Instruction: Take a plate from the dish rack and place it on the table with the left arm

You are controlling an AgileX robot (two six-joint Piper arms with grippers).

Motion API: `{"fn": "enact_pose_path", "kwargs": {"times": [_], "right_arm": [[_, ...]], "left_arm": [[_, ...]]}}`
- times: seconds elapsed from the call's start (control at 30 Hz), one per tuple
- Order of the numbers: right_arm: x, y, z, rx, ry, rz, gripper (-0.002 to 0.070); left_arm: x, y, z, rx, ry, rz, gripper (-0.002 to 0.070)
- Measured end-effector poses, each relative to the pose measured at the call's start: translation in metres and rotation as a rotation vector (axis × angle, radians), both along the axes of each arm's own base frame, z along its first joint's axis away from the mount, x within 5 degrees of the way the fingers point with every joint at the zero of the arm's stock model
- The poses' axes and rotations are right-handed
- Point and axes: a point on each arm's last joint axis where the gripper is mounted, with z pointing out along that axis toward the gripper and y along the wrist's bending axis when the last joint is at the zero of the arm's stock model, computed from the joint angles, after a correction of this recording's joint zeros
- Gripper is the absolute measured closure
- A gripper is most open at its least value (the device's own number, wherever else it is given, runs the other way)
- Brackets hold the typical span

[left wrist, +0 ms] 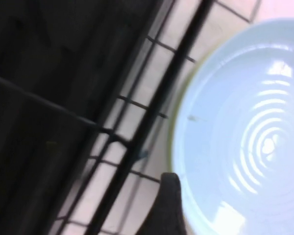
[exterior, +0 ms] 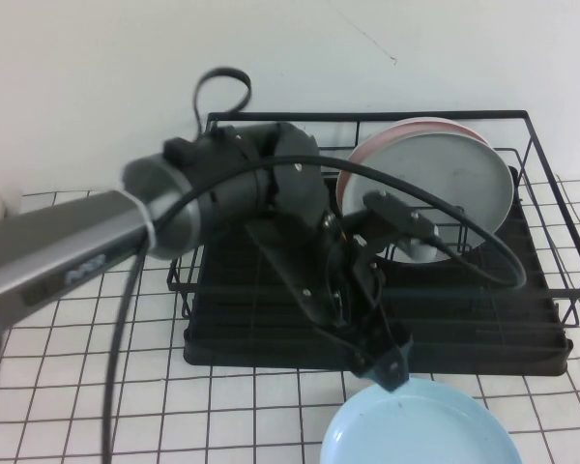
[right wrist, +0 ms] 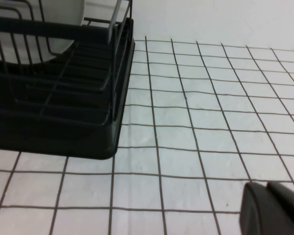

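The light sky-blue plate point(exterior: 420, 430) lies flat on the table point(exterior: 77, 406) in front of the black dish rack point(exterior: 551, 329), partly cut off by the front of the high view. My left arm reaches across the rack, and its gripper point(exterior: 387, 365) hangs at the plate's far rim, open. In the left wrist view the plate point(left wrist: 245, 127) fills one side, with one black finger point(left wrist: 169, 205) just outside its rim; the other finger is out of view. My right gripper point(right wrist: 267, 188) is shut and empty, low over the table beside the rack point(right wrist: 63, 98).
A pale grey plate point(exterior: 445, 188) stands upright in the rack with a pink-rimmed plate point(exterior: 406, 126) behind it. The arm's black cable point(exterior: 483, 242) loops across the rack. A white wall stands behind the rack. Bare gridded cloth point(right wrist: 210, 122) lies to the rack's right.
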Motion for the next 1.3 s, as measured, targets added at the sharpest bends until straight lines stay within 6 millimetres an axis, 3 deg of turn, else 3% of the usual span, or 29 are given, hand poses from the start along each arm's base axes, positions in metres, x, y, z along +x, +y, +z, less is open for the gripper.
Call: {"fn": "enact_pose_path", "kwargs": {"times": [0.1,0.2,0.27,0.33,0.37,0.43,0.53,0.8,1.03,1.3], "right_arm": [[0.0,0.0,0.0,0.0,0.0,0.0,0.0678],[0.0,0.0,0.0,0.0,0.0,0.0,0.0678],[0.0,0.0,0.0,0.0,0.0,0.0,0.0678],[0.0,0.0,0.0,0.0,0.0,0.0,0.0678],[0.0,0.0,0.0,0.0,0.0,0.0,0.0678],[0.0,0.0,0.0,0.0,0.0,0.0,0.0678],[0.0,0.0,0.0,0.0,0.0,0.0,0.0678],[0.0,0.0,0.0,0.0,0.0,0.0,0.0678],[0.0,0.0,0.0,0.0,0.0,0.0,0.0678],[0.0,0.0,0.0,0.0,0.0,0.0,0.0678]], "left_arm": [[-0.002,0.006,0.019,-0.015,-0.076,-0.001,0.0092],[-0.007,0.012,0.042,-0.058,-0.146,0.007,0.015],[-0.012,0.018,0.063,-0.107,-0.211,0.021,0.0279],[-0.02,0.026,0.085,-0.165,-0.284,0.036,0.0471],[-0.024,0.03,0.095,-0.191,-0.32,0.04,0.0529],[-0.033,0.04,0.11,-0.243,-0.387,0.063,0.0612],[-0.045,0.054,0.122,-0.31,-0.471,0.108,0.0657],[-0.091,0.106,0.124,-0.464,-0.662,0.243,0.0673],[-0.13,0.146,0.086,-0.531,-0.691,0.349,0.0673],[-0.144,0.161,0.061,-0.521,-0.696,0.374,0.0676]]}}
